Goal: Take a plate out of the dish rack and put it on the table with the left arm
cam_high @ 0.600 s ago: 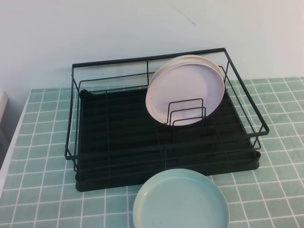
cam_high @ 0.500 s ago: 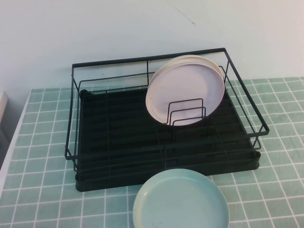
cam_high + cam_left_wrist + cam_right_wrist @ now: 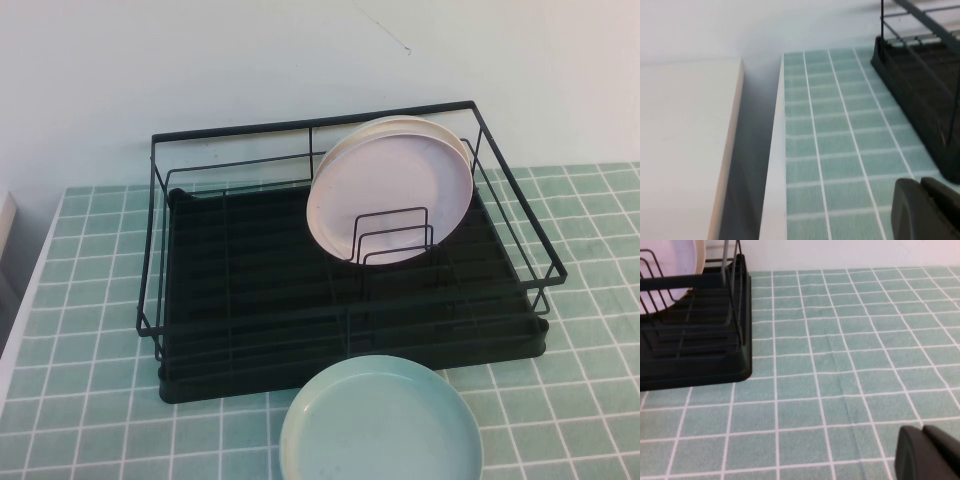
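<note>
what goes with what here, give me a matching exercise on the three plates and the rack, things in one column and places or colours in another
Things:
1. pink plate
2. cream plate
3. blue plate
4. rack

Places or colours:
A. flat on the table, in front of the rack
B. black wire
C. upright in the rack, in front
D. upright right behind another plate

Pairs: 1-C, 2-D, 3-A, 4-B

The left gripper and right gripper hover in front of the rack, out of the high camera's view.
</note>
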Action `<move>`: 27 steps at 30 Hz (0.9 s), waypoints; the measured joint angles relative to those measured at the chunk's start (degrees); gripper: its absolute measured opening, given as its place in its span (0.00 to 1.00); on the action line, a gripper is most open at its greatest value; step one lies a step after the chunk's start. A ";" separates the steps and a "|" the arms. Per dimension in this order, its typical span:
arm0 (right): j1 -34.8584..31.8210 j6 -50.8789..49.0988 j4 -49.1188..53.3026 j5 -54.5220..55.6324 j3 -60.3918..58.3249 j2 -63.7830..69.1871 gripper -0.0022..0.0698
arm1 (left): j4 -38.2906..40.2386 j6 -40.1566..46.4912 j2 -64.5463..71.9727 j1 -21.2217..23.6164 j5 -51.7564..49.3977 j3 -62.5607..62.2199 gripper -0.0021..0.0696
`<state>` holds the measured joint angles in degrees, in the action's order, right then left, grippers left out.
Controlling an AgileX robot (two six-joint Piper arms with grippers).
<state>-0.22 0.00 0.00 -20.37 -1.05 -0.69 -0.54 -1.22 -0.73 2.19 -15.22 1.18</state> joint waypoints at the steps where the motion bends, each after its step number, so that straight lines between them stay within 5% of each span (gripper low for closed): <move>1: 0.00 0.00 0.00 0.00 0.00 0.00 0.03 | 0.00 0.00 0.00 0.00 1.15 0.11 0.02; 17: 0.00 0.00 0.00 0.00 0.00 0.00 0.03 | 0.00 -2.93 0.00 0.00 33.88 0.11 0.02; 27: 0.00 0.00 0.00 0.00 0.00 0.00 0.03 | 0.00 -3.13 0.00 0.00 37.01 0.11 0.02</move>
<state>-0.22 0.00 0.00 -20.37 -1.05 -0.69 -0.54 -4.35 -0.73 2.19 21.79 1.29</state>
